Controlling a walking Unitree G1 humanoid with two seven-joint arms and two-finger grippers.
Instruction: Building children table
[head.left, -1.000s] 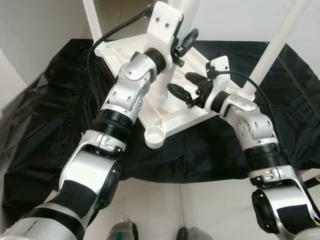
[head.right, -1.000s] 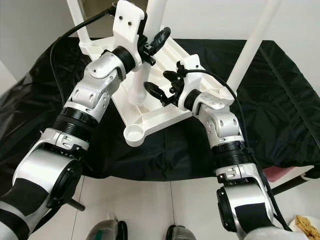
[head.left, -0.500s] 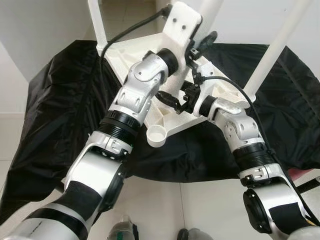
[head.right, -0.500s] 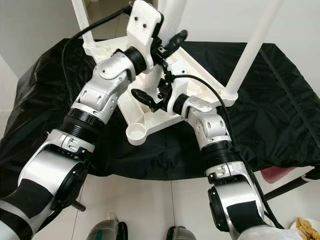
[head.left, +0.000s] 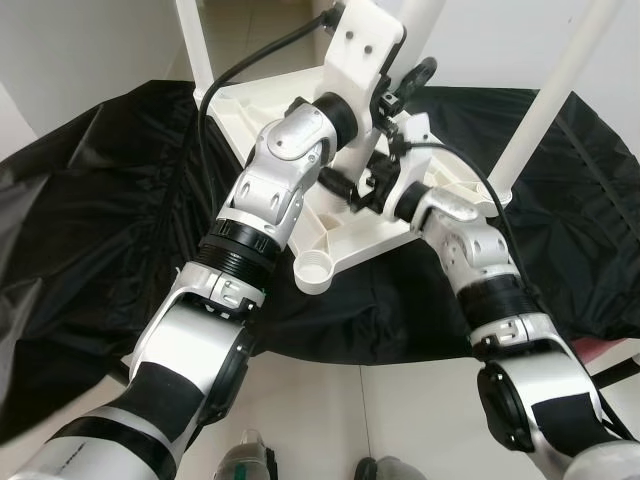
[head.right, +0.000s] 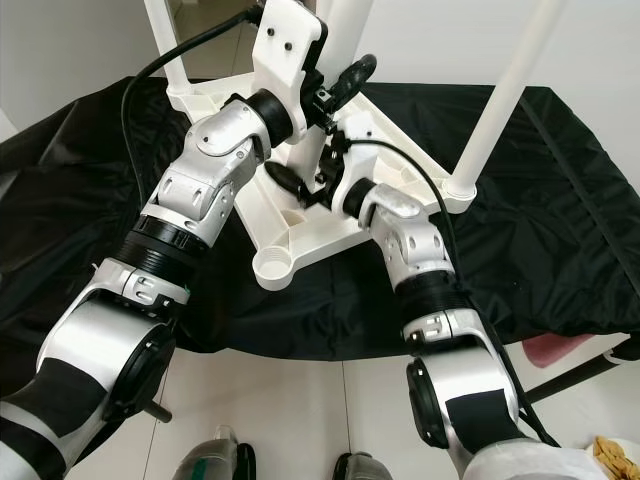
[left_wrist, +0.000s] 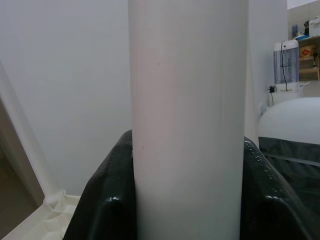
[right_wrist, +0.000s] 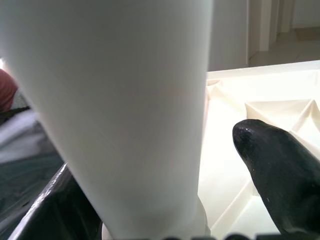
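Note:
A white plastic children's table (head.left: 352, 238) lies upside down on a black cloth (head.left: 100, 230). My left gripper (head.left: 405, 82) is shut on a white table leg (head.right: 345, 25) that stands upright over the middle of the underside; in the left wrist view the leg (left_wrist: 189, 120) sits tight between both fingers. My right gripper (head.right: 292, 186) reaches in low at the leg's base. In the right wrist view the leg (right_wrist: 125, 115) lies between its fingers, and one finger (right_wrist: 272, 175) stands off it with a gap. An empty round socket (head.left: 318, 270) is at the near corner.
Two more white legs stand fitted, one at the back left (head.left: 192, 40) and one at the right (head.left: 560, 90). The cloth covers a raised work table under the children's table. Pale floor tiles (head.left: 400, 420) lie near my feet. A reddish object (head.right: 560, 350) sits at the cloth's right edge.
My right gripper has moved left and in, from free space over the table's underside to around the base of the held leg. The left gripper lifted the leg a little, then held still.

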